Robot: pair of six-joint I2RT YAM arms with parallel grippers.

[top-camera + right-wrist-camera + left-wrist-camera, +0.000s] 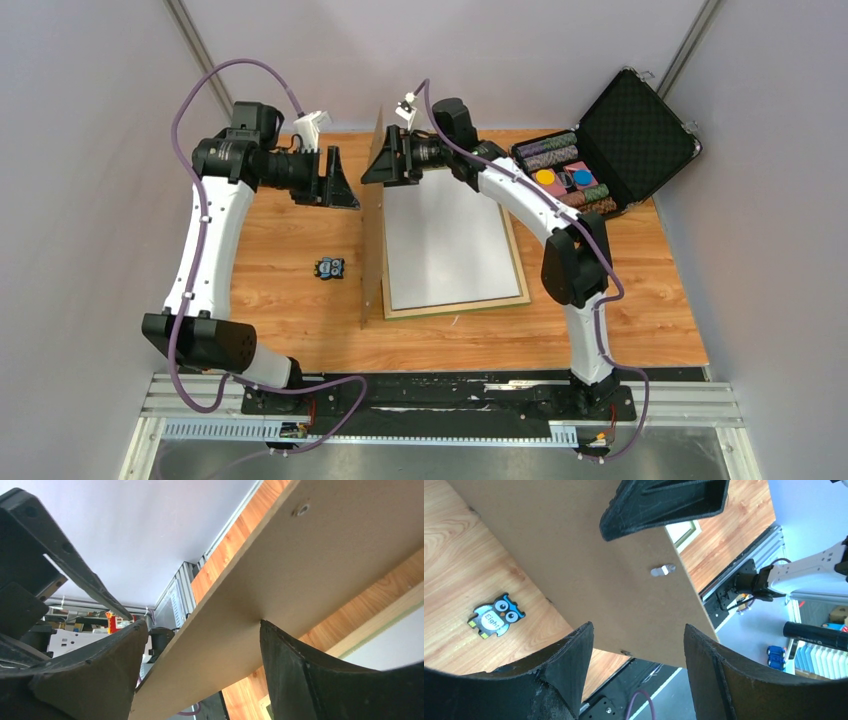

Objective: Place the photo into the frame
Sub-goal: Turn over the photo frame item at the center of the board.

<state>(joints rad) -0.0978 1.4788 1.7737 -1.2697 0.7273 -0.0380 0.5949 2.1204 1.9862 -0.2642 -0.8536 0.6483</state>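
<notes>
The frame (523,272) lies flat on the table with its pale wooden back up. A white sheet (445,240) lies inside it; no forest print of the photo shows. A plain brown backing board (372,250) stands on its long edge along the frame's left rail. My right gripper (383,165) straddles the board's far top edge, open. In the right wrist view the board (325,560) rests against one finger (295,670) and stands apart from the other. My left gripper (345,187) hovers open just left of the board (574,555), holding nothing.
A small owl sticker (331,267) lies on the table left of the board. An open black case (630,120) with poker chips sits at the back right. Grey walls close in both sides, and the rail with the arm bases runs along the near edge.
</notes>
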